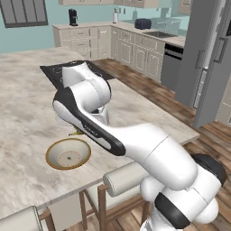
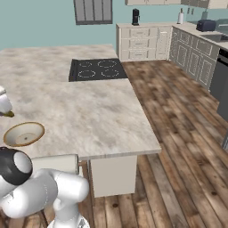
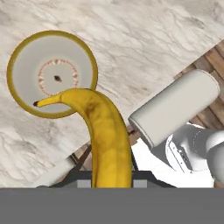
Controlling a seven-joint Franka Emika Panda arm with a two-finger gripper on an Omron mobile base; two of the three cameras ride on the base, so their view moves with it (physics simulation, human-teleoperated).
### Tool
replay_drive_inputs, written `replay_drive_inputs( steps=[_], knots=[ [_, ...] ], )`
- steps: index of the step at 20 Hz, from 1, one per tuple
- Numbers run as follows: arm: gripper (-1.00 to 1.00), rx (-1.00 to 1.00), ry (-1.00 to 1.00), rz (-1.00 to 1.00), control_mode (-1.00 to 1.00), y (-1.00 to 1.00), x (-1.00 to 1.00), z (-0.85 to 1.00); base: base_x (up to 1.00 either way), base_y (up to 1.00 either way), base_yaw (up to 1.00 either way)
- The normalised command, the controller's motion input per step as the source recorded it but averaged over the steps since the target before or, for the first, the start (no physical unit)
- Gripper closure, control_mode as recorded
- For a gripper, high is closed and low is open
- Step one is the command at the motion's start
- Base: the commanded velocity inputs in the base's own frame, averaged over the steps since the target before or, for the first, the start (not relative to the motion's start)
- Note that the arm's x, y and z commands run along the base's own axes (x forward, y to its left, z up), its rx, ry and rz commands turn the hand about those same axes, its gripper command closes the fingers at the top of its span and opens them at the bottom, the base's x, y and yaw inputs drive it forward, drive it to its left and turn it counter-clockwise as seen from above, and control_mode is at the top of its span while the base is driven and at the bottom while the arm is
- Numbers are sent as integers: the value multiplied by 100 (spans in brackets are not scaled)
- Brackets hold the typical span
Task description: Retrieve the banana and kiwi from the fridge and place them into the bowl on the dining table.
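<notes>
Banana (image 3: pixel 107 140) clamped in gripper (image 3: pixel 111 177) above bowl (image 3: pixel 19 52).

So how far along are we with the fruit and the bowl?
The banana is out of the fridge and clamped in the gripper, hanging above the table near the bowl. The bowl has nothing in it yet. Left: drop the banana in, then bring the kiwi. I can't tell where the kiwi is.
</notes>
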Motion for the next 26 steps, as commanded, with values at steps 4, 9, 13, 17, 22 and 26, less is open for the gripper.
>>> replay_drive_inputs(
  steps=[4,9,13,17,22,26],
  knots=[
    [100,0,5,0,-100,0,0,-43,0,0,0],
    [100,-1,-9,0,-100,0,0,-41,0,0,0],
    [100,0,-16,0,-100,0,0,-29,0,0,0],
    [100,0,-4,0,-100,0,5,-5,0,0,0],
    [100,1,9,0,-100,0,36,-3,0,0,0],
    [100,0,16,0,-100,8,41,-24,0,0,0]
  ],
)
